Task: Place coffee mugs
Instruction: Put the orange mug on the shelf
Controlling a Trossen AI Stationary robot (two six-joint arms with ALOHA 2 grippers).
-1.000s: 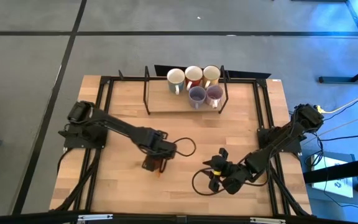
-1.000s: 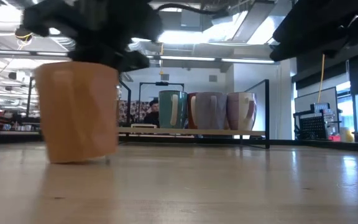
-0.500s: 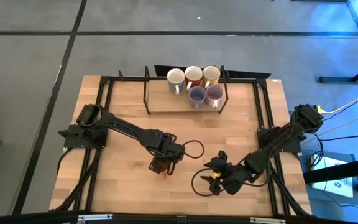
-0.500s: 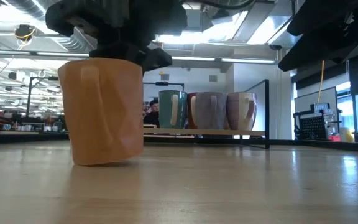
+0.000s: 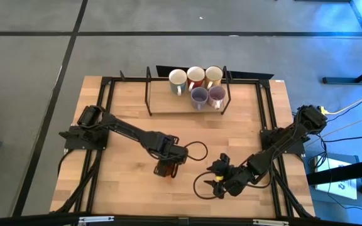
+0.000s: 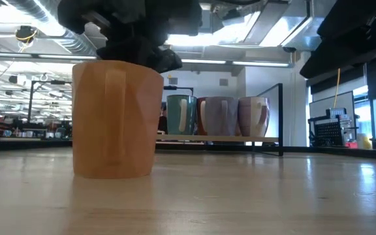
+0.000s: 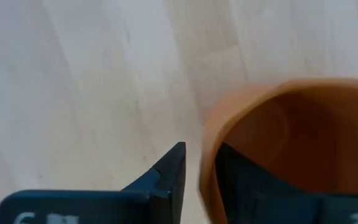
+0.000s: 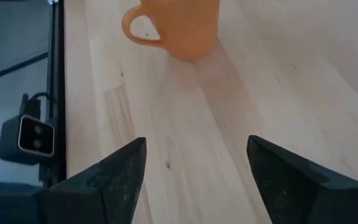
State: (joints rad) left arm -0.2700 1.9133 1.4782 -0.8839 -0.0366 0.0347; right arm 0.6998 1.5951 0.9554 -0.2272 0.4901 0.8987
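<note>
An orange mug (image 6: 116, 121) stands upright on the wooden table (image 5: 124, 107), near its middle front; it also shows in the right wrist view (image 8: 182, 25), handle to one side. My left gripper (image 5: 166, 166) comes down on it from above and is opening around its wall. My right gripper (image 5: 217, 177) is open and empty, low over the table to the mug's right. The other mugs stand on their bases on a shelf at the far edge: a teal one (image 5: 178, 80), a red one (image 5: 195, 76), a cream one (image 5: 213, 75) and two lavender ones (image 5: 199, 95). My left gripper is letting go of the orange mug's wall at the rim (image 7: 207, 162), one finger (image 7: 241, 183) inside the mug and one finger (image 7: 169, 171) outside. The fingers point down from above. The mug is upright with its base on the table.
A black frame rack (image 5: 148, 94) encloses the shelf at the far edge, and black rails (image 5: 266, 107) run along the table's left and right sides. A loose cable (image 5: 193, 150) loops beside my left wrist. Bare wood (image 5: 244, 132) lies between the rack and my grippers.
My left gripper has carried the orange mug toward the table's right and a little toward the near edge. The mug was tilted half a second ago and now stands upright on the table.
</note>
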